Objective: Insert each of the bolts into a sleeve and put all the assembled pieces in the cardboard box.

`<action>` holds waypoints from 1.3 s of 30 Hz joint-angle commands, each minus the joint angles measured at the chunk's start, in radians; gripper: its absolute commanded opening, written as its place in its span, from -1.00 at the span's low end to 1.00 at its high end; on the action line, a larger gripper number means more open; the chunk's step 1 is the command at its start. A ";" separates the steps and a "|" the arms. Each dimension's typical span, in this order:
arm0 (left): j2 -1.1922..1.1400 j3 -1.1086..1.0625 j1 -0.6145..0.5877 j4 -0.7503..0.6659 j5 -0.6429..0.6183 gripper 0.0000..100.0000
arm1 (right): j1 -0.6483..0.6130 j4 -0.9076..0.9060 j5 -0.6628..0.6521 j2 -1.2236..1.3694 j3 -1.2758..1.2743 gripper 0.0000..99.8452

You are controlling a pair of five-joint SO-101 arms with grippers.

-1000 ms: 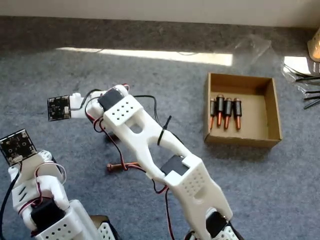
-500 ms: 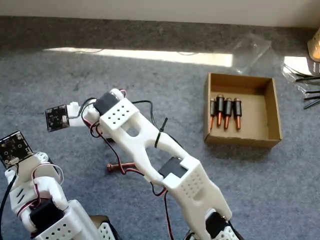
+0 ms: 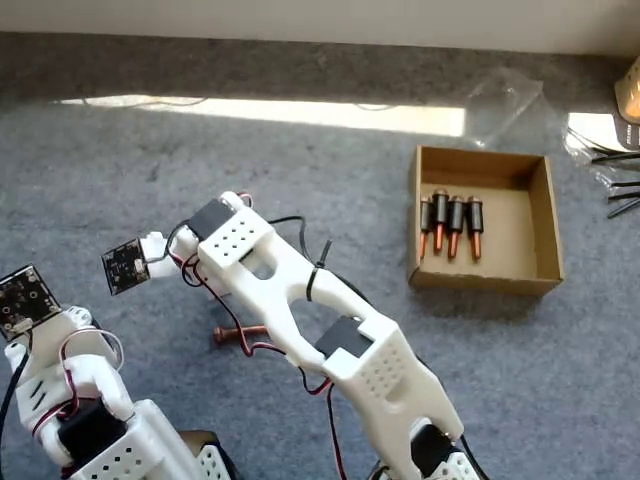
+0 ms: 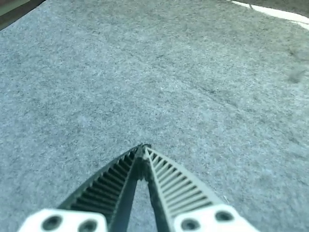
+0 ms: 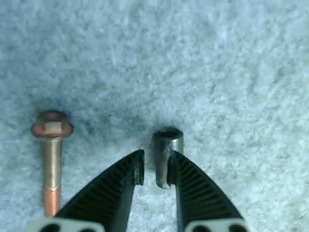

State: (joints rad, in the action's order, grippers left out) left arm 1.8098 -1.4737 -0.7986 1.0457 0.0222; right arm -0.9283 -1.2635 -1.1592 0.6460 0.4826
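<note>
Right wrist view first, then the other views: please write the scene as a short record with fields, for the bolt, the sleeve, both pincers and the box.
sleeve: on the grey carpet, between the fingers of the right pincer
bolt: lies on the carpet beside the sleeve, apart from it, outside the pincer, not inserted
right pincer: open, around the sleeve
left pincer: shut, holds nothing, over bare carpet
cardboard box: four assembled pieces side by side inside

Coppery metal bolt (image 5: pixel 51 162), dull metal sleeve (image 5: pixel 168 145), rough cloth carpet (image 5: pixel 231 63).
</note>
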 commanded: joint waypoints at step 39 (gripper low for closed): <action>0.008 0.028 -0.007 -0.006 0.000 -0.99 | 0.015 0.056 -0.018 0.124 -0.056 -0.99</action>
State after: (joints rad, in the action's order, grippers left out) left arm 1.8098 -1.4737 -0.7986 1.0457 0.0222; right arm -0.9221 -1.2236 -1.1669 0.7380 0.4350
